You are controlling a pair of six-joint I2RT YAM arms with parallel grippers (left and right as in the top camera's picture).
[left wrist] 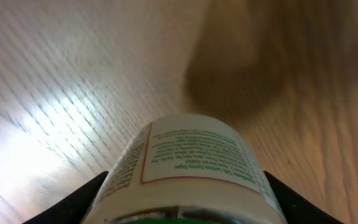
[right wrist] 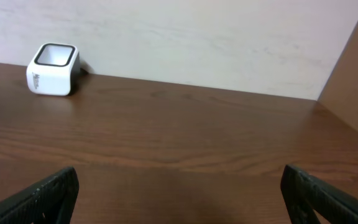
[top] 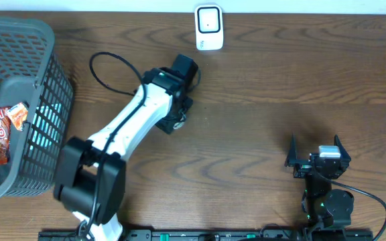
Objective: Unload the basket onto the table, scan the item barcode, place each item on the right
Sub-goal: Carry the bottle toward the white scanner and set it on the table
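Note:
The item is a round bottle [left wrist: 191, 162] with a white label, green print and a red-edged box. It fills the bottom of the left wrist view, and my left gripper [left wrist: 188, 196] is shut on it, one black finger on each side. No barcode shows on the side facing the camera. Seen from overhead, the left gripper [top: 179, 100] is over the table's back middle, below the white scanner [top: 208, 27], and the arm hides the bottle. The scanner [right wrist: 53, 69] also shows far left in the right wrist view. My right gripper [top: 315, 150] rests open and empty at the front right.
A grey mesh basket [top: 42, 40] stands at the left edge with an orange snack packet [top: 2, 130] inside. A black cable [top: 109, 60] loops behind the left arm. A pale wall [right wrist: 197, 37] runs along the table's back edge.

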